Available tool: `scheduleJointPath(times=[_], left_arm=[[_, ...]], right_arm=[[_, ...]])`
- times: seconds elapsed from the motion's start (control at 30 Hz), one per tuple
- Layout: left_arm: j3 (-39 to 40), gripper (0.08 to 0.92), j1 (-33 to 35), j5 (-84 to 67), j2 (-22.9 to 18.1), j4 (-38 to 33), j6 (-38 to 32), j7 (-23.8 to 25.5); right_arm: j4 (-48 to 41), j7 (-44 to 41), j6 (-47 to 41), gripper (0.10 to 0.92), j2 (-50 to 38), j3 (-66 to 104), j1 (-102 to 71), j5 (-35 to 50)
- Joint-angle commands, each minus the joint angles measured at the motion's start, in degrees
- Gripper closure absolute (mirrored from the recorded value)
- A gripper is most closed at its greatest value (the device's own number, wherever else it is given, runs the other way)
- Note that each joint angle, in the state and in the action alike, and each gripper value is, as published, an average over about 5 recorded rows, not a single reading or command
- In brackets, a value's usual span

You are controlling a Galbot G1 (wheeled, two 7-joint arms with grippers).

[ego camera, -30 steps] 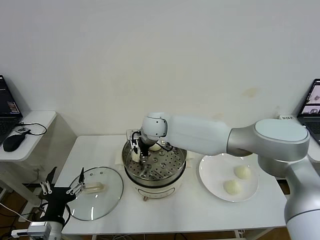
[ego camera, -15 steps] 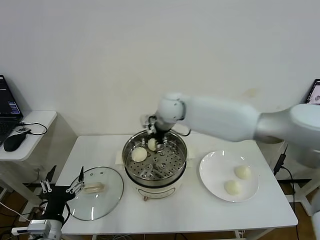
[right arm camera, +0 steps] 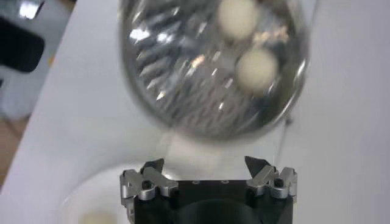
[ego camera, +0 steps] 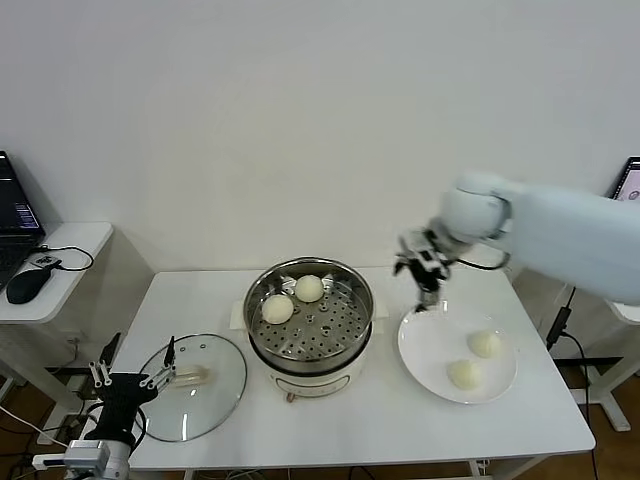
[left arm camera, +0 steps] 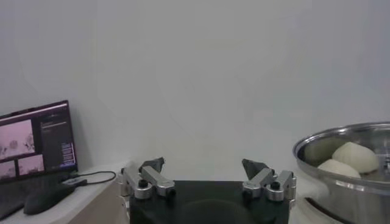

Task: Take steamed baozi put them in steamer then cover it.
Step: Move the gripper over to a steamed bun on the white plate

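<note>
The steel steamer [ego camera: 310, 325] stands mid-table with two baozi inside, one [ego camera: 277, 309] at the left and one [ego camera: 309, 288] at the back. They also show in the right wrist view [right arm camera: 257, 69] and the left wrist view [left arm camera: 347, 157]. Two more baozi [ego camera: 485, 344] [ego camera: 463, 374] lie on the white plate [ego camera: 430, 345]. The glass cover [ego camera: 195, 385] lies flat on the table, left of the steamer. My right gripper [ego camera: 425, 272] is open and empty, above the plate's far left edge. My left gripper [ego camera: 132, 381] is open and parked at the cover's left edge.
A side table [ego camera: 55, 250] with a mouse [ego camera: 25, 285] and a laptop [ego camera: 15, 215] stands at the left. A second laptop [ego camera: 628, 200] is at the far right. The white wall is close behind the table.
My right gripper has left the steamer and swung right to over the plate's edge, leaving a second baozi in the steamer. The left arm has barely moved.
</note>
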Motion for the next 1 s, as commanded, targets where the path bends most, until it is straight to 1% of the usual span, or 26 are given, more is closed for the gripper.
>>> scheduleJointPath(times=[0.03, 0.2, 0.4, 0.63, 1.0], left_arm=[[0.93, 0.177, -0.06, 0.84, -0.39, -0.04, 0.52, 0.05], [0.79, 0.177, 0.19, 1.21, -0.62, -0.09, 0.85, 0.03], [0.69, 0.177, 0.55, 1.77, -1.19, -0.38, 1.05, 0.08], [0.05, 0.177, 0.95, 1.79, -1.37, -0.48, 1.05, 0.1], [-0.42, 0.177, 0.87, 1.64, -1.34, 0.18, 0.95, 0.07]], right_arm=[[5.29, -1.27, 4.94, 0.202, -15.69, 8.62, -15.93, -10.94], [2.64, 0.39, 6.66, 0.203, -16.25, 20.19, -31.12, -15.3], [-1.54, 1.76, 7.08, 0.203, -12.95, 28.84, -41.99, -18.67], [-5.63, 2.35, 6.89, 0.202, -9.31, 31.69, -45.86, -21.04], [-10.03, 3.1, 6.27, 0.202, -4.93, 32.11, -46.64, -22.67]])
